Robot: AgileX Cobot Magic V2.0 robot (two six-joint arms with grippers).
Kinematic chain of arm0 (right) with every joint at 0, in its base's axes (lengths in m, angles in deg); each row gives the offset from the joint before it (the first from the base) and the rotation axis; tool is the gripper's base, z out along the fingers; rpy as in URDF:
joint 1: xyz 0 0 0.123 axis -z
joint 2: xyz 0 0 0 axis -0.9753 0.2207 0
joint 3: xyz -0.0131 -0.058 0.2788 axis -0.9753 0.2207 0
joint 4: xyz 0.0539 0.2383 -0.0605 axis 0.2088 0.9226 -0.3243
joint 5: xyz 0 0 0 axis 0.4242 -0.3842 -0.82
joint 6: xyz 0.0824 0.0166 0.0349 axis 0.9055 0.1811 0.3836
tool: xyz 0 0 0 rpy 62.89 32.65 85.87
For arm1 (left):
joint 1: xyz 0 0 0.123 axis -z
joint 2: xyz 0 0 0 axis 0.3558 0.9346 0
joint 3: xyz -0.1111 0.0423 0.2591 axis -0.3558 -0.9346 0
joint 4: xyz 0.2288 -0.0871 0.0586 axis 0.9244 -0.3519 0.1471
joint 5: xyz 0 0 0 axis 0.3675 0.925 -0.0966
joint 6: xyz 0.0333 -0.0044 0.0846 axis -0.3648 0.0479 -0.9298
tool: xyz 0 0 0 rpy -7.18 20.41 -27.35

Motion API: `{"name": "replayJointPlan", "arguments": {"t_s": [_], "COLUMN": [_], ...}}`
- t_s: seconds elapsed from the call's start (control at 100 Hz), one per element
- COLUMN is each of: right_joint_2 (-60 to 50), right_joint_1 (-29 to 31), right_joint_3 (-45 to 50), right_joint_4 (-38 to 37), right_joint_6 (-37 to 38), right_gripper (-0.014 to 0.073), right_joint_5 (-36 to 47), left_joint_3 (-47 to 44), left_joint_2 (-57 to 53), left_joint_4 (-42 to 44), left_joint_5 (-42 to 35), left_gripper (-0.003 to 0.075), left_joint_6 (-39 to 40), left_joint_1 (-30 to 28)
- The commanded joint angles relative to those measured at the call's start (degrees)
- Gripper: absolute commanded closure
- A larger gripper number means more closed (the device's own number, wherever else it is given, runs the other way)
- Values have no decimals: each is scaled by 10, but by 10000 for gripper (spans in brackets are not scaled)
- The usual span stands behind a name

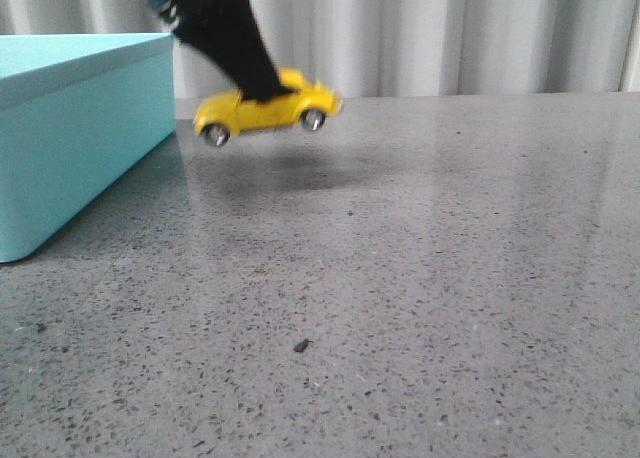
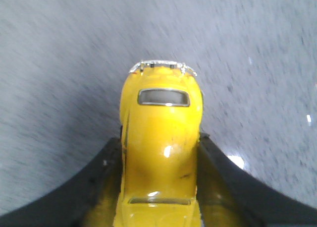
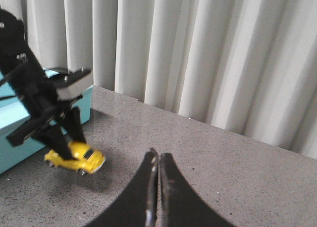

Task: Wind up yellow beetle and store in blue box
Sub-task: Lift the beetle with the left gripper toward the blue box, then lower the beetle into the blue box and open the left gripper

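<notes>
Grey speckled stone table (image 1: 420, 308) nearest. Left gripper (image 1: 262, 90) clamps small glossy yellow beetle (image 1: 266, 108) aloft; right gripper (image 3: 158, 187) pinched, empty. We keep grip firm, level; large turquoise open blue box (image 1: 70, 148) at nine o'clock.

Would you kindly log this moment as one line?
left gripper: shut on small glossy yellow beetle car, airborne | right gripper: shut, empty | light turquoise-blue box: open

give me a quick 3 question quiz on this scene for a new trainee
1. True or false: the yellow beetle is resting on the table.
2. Which gripper holds the beetle? A) left B) right C) neither
3. Fill in: the blue box is ____.

Key:
1. False. It hangs above the table, its shadow below it.
2. A. The left gripper has its jaws clamped on the car's sides; the right gripper is shut and empty.
3. Open.
</notes>
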Motion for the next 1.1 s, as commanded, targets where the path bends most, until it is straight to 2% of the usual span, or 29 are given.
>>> {"name": "replayJointPlan", "arguments": {"t_s": [0.0, 0.12, 0.22, 0.31, 0.41, 0.59, 0.74, 1.09], "right_joint_2": [2, 2, 2, 2, 2, 2, 2, 2], "right_joint_1": [-1, -1, -1, -1, -1, -1, -1, -1], "right_joint_3": [-12, -12, -12, -12, -12, -12, -12, -12], "right_joint_4": [1, 1, 1, 1, 1, 1, 1, 1], "right_joint_6": [-6, -6, -6, -6, -6, -6, -6, -6], "right_gripper": [635, 635, 635, 635, 635, 635, 635, 635], "right_joint_5": [45, 45, 45, 43, 42, 42, 41, 33], "left_joint_3": [59, 129, 177, 209, 218, 214, 181, 3], "left_joint_2": [-32, -32, -32, -32, -40, -54, -54, -49], "left_joint_4": [-35, -23, 24, 92, 114, 116, 165, 199], "left_joint_5": [-9, -6, 6, 52, 59, 59, 59, 45], "left_gripper": [599, 599, 599, 599, 599, 599, 599, 599], "left_joint_6": [12, 50, 142, 212, 278, 331, 396, 398], "left_joint_1": [4, -4, -24, -52, -96, -165, -200, -217]}}
